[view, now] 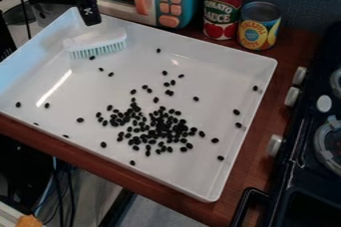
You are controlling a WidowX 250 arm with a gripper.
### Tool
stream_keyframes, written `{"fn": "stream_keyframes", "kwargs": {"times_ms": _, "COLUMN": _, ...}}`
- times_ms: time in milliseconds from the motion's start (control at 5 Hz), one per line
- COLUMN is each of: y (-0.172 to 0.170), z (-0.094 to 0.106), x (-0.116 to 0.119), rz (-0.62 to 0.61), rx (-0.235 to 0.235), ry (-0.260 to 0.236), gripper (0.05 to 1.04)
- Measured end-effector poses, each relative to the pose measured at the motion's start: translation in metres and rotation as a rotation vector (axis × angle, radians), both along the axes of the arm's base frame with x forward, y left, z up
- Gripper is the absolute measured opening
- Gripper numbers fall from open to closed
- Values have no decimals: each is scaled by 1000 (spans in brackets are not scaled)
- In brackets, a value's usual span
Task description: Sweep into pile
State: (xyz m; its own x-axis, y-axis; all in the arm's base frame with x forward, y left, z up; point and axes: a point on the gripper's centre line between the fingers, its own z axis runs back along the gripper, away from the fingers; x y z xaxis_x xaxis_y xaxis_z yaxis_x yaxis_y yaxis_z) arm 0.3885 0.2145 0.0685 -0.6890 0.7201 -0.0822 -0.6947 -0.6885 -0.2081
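The black gripper (89, 13) hangs over the upper left part of the white tray (153, 34), just above the brush. The white brush (100, 38) with pale teal bristles (98, 51) stands in the tray, bristles down; the gripper does not hold it. Black beans (160, 126) lie in a loose, dense cluster around the tray's centre and lower middle. Stray beans are scattered outward, including one by the bristles (92, 57), one near the left corner (18, 104) and a few along the right side (236, 112).
Behind the tray stand a toy microwave (170, 2), a tomato sauce can (222, 9) and a yellow-labelled can (259, 26). A black toy stove (303, 136) with silver knobs is at the right. The tray's raised walls border the work area; the wooden table edge (80, 151) runs below.
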Motion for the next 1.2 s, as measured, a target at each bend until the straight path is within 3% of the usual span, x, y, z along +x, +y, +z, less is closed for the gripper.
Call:
{"fn": "stream_keyframes", "kwargs": {"times_ms": 200, "y": -2, "z": -20, "x": -4, "rz": 3, "rx": -25, "ry": 44, "gripper": 1000}}
{"fn": "stream_keyframes", "kwargs": {"times_ms": 600, "y": -5, "z": -21, "x": -11, "rz": 43, "rx": -51, "ry": 94, "gripper": 1000}}
{"fn": "stream_keyframes", "kwargs": {"times_ms": 1200, "y": -8, "z": -21, "x": -12, "rz": 55, "rx": -69, "ry": 104, "gripper": 1000}}
